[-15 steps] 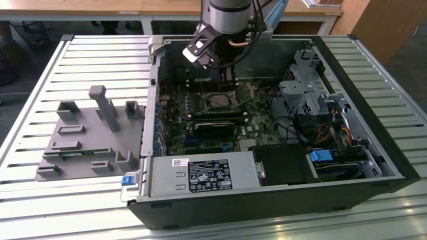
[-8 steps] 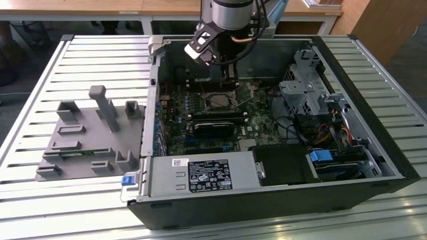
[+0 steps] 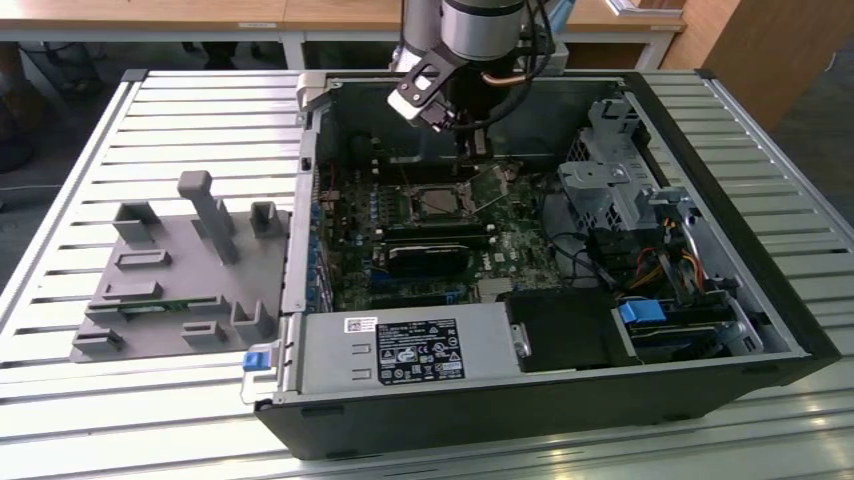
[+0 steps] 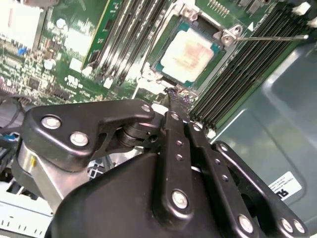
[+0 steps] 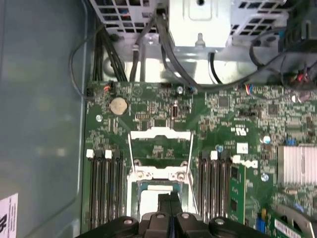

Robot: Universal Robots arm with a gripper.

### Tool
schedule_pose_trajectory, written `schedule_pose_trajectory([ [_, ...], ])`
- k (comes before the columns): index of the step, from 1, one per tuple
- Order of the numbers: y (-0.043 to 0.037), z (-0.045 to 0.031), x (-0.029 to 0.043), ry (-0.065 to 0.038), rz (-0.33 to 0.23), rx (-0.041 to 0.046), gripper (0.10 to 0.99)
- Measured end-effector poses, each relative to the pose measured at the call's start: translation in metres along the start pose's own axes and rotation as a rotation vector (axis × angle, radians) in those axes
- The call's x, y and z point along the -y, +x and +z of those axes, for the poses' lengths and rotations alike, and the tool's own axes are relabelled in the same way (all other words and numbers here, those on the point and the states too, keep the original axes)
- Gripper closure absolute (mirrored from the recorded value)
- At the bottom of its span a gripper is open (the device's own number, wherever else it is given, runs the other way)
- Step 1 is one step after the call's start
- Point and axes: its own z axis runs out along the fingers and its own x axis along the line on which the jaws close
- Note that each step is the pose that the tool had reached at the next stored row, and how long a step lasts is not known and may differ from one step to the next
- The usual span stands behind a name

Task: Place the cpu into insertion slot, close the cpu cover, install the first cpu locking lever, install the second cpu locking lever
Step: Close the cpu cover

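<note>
Silver-grey arm [image 3: 470, 25]; black linked jaws; shiny silver screw heads [image 4: 179, 198].

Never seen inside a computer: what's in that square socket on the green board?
The cpu, a silver-grey chip, lies in the insertion slot. It covers the slot's floor; the gripper hides one corner.
</note>
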Motion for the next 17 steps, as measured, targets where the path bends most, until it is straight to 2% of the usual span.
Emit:
schedule_pose_trajectory([
  [4,0.0001,0.0006,-0.0048,0.001,-0.033,-0.0021,0.976],
  [7,0.0004,0.0012,-0.0121,0.002,-0.033,-0.002,0.976],
  [17,0.0046,0.0029,-0.0279,0.002,-0.017,-0.0012,0.976],
])
